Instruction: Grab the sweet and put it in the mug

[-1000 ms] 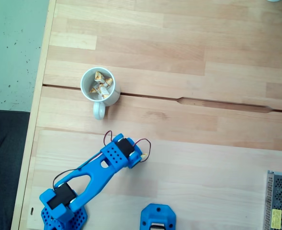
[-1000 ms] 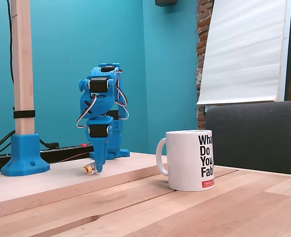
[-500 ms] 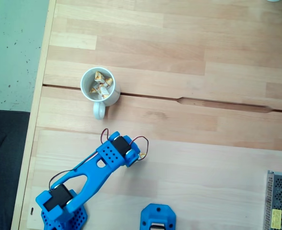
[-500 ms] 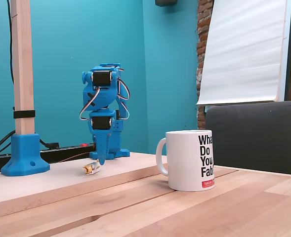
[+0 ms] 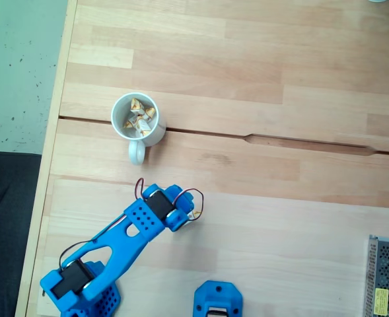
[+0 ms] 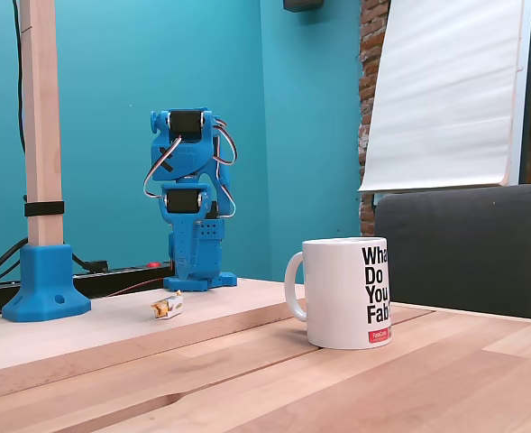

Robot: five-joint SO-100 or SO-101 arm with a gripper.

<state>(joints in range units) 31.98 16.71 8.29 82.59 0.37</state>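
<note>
I see the sweet (image 6: 167, 307) lying loose on the table (image 6: 355, 388) beside my blue tool (image 6: 178, 287), grip unclear; I should straddle it squarely before carrying to the mug (image 6: 346, 291).

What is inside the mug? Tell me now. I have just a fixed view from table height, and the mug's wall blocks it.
Observer: In a fixed view looking down, the mug holds several wrapped sweets with golden ends.
Operator: Good. Now give me where the loose sweet lies relative to the hand.
Observer: Seen from above, the loose sweet peeks out at the right edge of the hand. It lies lower in that picture than the mug's handle, which points toward the arm.
</note>
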